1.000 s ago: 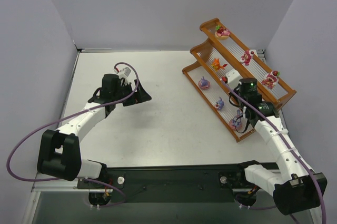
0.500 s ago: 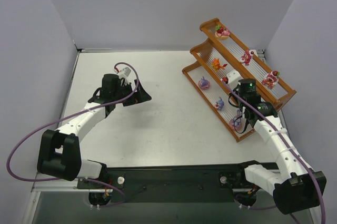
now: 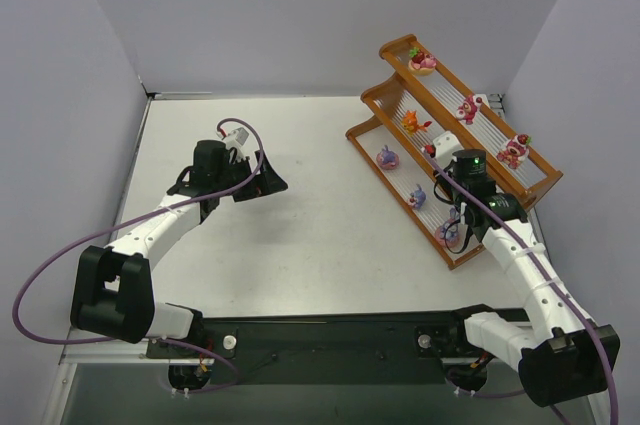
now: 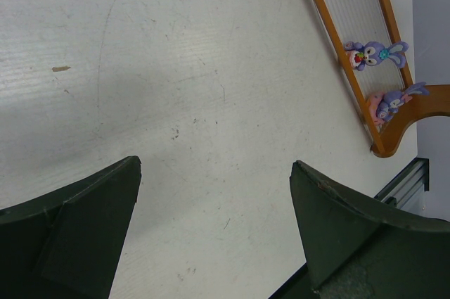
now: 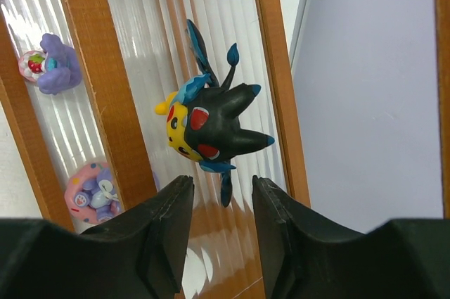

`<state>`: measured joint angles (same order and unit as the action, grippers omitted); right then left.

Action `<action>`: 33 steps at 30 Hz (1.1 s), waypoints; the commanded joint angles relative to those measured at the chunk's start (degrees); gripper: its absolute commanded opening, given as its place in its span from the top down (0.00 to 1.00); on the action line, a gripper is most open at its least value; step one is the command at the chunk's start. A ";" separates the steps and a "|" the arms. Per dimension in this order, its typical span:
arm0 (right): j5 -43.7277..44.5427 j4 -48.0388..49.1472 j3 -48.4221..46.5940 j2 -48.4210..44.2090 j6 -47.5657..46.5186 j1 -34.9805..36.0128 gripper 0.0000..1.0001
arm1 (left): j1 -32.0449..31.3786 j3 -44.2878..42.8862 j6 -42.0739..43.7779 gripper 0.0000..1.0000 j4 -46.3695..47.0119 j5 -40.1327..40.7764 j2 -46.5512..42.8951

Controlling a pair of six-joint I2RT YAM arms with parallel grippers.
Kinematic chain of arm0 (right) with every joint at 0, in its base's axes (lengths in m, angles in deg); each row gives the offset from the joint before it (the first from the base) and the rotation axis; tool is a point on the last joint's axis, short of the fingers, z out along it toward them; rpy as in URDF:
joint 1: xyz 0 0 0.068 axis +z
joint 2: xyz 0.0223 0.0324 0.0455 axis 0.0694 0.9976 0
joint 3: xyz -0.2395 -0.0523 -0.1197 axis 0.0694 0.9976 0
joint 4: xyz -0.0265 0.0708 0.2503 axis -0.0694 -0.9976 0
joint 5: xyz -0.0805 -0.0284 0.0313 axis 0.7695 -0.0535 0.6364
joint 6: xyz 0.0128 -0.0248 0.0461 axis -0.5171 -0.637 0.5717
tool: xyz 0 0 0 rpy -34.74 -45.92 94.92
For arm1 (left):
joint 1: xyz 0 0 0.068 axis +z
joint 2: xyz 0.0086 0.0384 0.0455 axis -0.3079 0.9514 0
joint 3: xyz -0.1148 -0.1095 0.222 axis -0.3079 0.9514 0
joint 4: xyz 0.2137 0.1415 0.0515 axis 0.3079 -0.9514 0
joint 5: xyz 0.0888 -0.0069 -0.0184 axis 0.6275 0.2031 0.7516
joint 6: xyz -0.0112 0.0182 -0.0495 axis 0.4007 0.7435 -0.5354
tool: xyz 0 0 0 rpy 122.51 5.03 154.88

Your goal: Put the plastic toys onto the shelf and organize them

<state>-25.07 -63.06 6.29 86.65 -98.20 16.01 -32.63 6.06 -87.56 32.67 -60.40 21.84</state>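
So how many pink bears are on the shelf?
3, all on the shelf's top tier: one pink bear at the far end, one in the middle, one toward the near end. The right arm covers part of the middle tier, so another could be hidden.

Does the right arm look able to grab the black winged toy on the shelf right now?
Probably yes: the right gripper is open just short of the black winged toy on the shelf, with nothing between them.
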 commanded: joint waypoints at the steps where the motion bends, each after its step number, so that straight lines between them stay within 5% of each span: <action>1: 0.30 -2.34 -2.89 -1.67 2.05 -0.17 0.60 | -0.24 -0.12 0.60 0.03 1.25 0.14 -0.58; 10: -4.96 -7.96 -6.14 -5.10 5.82 2.99 0.57 | -3.32 -1.70 2.35 0.03 0.56 3.39 -2.16; 15: -6.73 -11.39 -7.72 -7.29 7.84 10.62 0.61 | -4.72 -3.19 2.00 0.03 -2.17 7.08 -2.34; 24: -14.81 -14.65 -15.54 -16.24 27.26 17.24 0.60 | -7.80 -7.59 4.64 0.03 -8.24 11.75 -4.96; 33: -8.68 -21.06 -27.94 -16.17 38.86 17.24 0.55 | -7.54 -6.71 3.41 0.03 -11.66 12.01 -13.40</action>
<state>-37.48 -80.72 -19.15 69.21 -66.85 32.95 -40.37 1.51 -84.30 24.13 -49.76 12.26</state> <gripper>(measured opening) 0.453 0.972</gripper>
